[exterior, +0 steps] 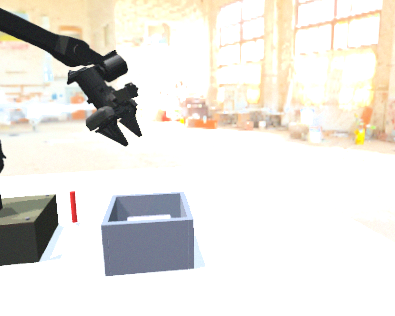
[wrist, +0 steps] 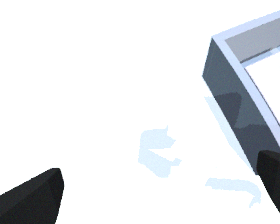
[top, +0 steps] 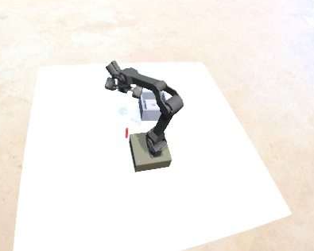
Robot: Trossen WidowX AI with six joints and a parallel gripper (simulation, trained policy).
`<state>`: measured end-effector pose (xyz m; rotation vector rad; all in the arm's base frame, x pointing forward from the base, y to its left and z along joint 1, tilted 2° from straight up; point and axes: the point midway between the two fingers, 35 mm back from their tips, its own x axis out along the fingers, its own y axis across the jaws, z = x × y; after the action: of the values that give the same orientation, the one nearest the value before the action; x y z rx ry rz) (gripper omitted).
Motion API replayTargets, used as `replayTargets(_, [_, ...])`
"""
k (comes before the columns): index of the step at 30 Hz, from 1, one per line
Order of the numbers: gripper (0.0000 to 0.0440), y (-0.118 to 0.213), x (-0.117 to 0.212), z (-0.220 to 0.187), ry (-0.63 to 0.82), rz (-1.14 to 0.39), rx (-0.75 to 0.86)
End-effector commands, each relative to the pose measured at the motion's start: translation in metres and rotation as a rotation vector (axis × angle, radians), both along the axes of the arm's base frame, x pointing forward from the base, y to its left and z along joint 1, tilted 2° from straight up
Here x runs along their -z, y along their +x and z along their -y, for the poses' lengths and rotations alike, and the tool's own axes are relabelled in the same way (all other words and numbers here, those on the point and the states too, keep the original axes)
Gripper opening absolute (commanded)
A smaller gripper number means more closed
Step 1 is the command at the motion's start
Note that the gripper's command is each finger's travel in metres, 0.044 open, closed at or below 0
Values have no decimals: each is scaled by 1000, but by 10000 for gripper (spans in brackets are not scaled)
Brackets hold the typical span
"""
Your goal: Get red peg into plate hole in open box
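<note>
The olive box-shaped base (top: 137, 163) (exterior: 16, 240) is supporting the jointed black arm (top: 141, 79) (exterior: 28, 30). The open grey square-walled box (top: 149, 115) (exterior: 148, 250) (wrist: 232, 100) is sitting nearby, its plate's hole hiding from the exterior and wrist views. The black two-fingered pincer (top: 123, 90) (exterior: 134, 141) (wrist: 160, 162) is hovering wide open, gripping nothing; it should be centring over the peg before descending. The slim red upright peg (top: 126, 133) (exterior: 73, 207) is standing between base and box.

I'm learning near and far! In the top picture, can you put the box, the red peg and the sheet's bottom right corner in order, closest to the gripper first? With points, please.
1. Box (top: 149, 114) (exterior: 148, 248) (wrist: 230, 95): beside the arm.
2. Red peg (top: 126, 133) (exterior: 73, 207): left of the arm's base.
3. Sheet's corner (top: 288, 213): far bottom right.
</note>
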<state>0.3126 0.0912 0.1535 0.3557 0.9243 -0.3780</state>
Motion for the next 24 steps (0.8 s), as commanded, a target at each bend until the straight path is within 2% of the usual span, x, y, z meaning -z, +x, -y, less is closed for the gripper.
replayTargets(1, [440, -35, 19, -5, 28, -125, 42])
replayTargets(12, [440, -101, 58, -4, 44, -374, 186])
replayTargets(24, [440, -125, 103, 1, 52, -472, 329])
